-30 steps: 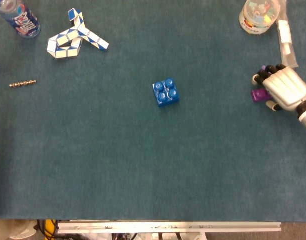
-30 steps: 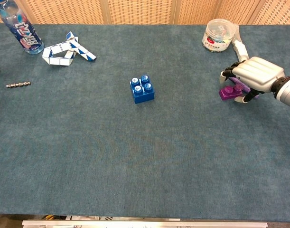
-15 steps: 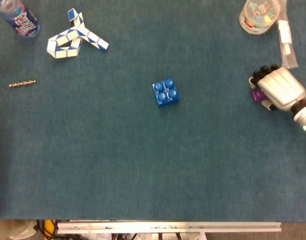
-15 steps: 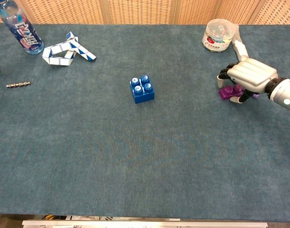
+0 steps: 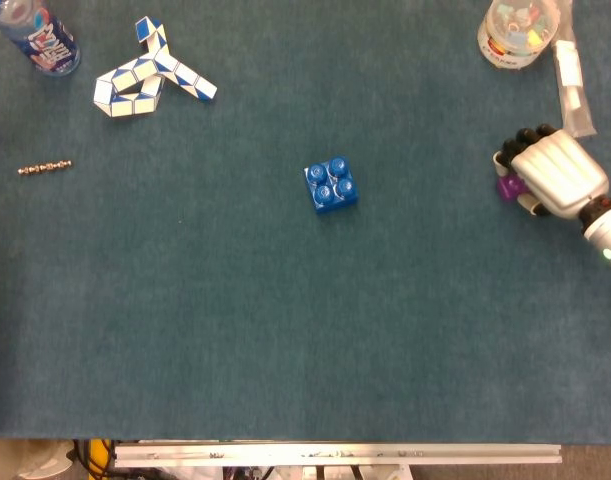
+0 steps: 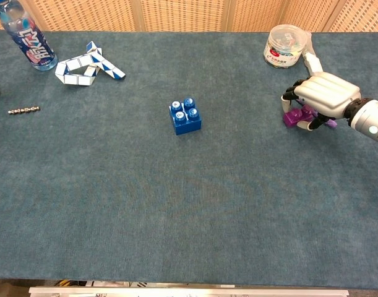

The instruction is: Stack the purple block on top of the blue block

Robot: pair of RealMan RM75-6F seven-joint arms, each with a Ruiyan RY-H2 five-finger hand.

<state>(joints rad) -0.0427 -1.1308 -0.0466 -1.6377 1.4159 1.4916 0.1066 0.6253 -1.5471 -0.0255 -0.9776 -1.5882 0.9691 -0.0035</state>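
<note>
Right hand [image 5: 552, 177] [image 6: 325, 98] sits palm-down at the right edge of the desk [image 5: 285, 330] [image 6: 176, 204], fingers [image 5: 526, 137] [image 6: 292, 93] curled down over the purple block [image 5: 507, 186] [image 6: 294, 117]. Block is under the fingers and tucked against the thumb side, only its left end showing. Fingers look closed around it; cannot tell if it is lifted off the desk.

Blue block [image 5: 331, 185] [image 6: 185, 116] stands studs-up mid-desk, well apart from the fingers, off toward the fingertip side. Left hand shows in neither view.

Beyond the fingers, far edge: clear jar [image 5: 518, 30] [image 6: 286, 46] and a wrapped packet [image 5: 570, 80] beside it. Far corner on the other side: bottle [image 5: 35, 35] [image 6: 25, 34], blue-white twist puzzle [image 5: 150, 72] [image 6: 86, 64], small bead chain [image 5: 44, 168] [image 6: 23, 110].
</note>
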